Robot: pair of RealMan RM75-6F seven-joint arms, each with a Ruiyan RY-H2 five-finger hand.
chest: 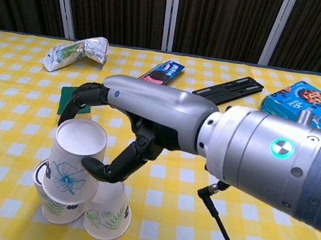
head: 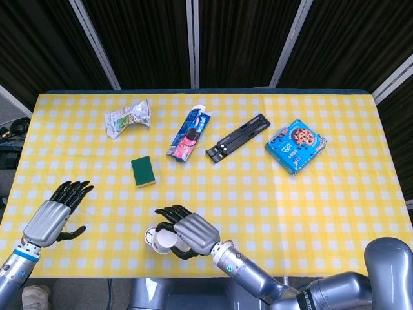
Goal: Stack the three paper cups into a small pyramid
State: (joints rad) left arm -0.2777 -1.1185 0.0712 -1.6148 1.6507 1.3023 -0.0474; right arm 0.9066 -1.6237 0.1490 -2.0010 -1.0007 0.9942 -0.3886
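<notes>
Three white paper cups with leaf and flower prints stand upside down near the table's front edge. Two bottom cups (chest: 107,213) stand side by side; the left one (chest: 53,205) is mostly hidden behind the top cup. The top cup (chest: 71,161) (head: 164,240), printed with a blue flower, is tilted just above them, held by my right hand (chest: 129,121) (head: 188,232), whose thumb and fingers wrap around it. Far to the left my left hand (head: 53,216) hovers over the cloth, fingers spread, holding nothing.
On the yellow checked cloth (head: 335,200) lie a green sponge (head: 143,171), a crumpled snack bag (head: 128,117), a pink-blue wrapper (head: 188,133), a black bar (head: 237,137) and a blue cookie box (head: 296,145). A thin black cable (chest: 225,229) runs at the front right.
</notes>
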